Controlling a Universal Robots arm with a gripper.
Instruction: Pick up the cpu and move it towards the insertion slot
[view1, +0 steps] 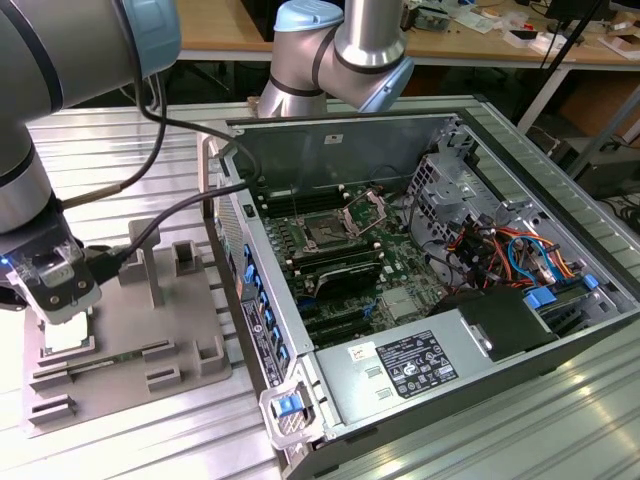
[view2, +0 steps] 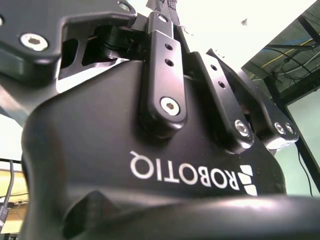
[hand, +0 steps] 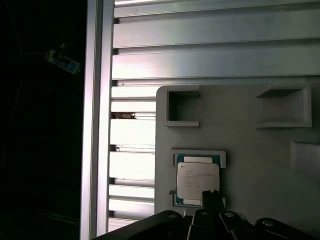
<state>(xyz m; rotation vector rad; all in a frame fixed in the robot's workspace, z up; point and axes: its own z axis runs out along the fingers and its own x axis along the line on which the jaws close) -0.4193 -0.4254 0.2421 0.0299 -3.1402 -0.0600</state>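
The cpu (hand: 197, 180), a small square chip with a silvery top, lies flat in a framed nest on the grey plastic tray (hand: 260, 165). In the exterior view the tray (view1: 180, 330) sits at the exterior view's left, outside the computer case. My gripper (view1: 60, 312) hangs directly over the cpu (view1: 70, 338) and close to it. Its dark tip (hand: 212, 200) overlaps one edge of the chip in the first wrist view. The insertion slot (view1: 326, 232) lies inside the open case, with its silver bracket (view1: 366, 212) raised.
The open computer case (view1: 300, 400) takes up the middle and the exterior view's right, with cables, drive bays and a power supply (view1: 415, 365) inside. Raised blocks (view1: 185, 258) stand on the tray. Black cables (view1: 150, 225) run from my wrist. The slatted metal table (hand: 200, 50) lies underneath.
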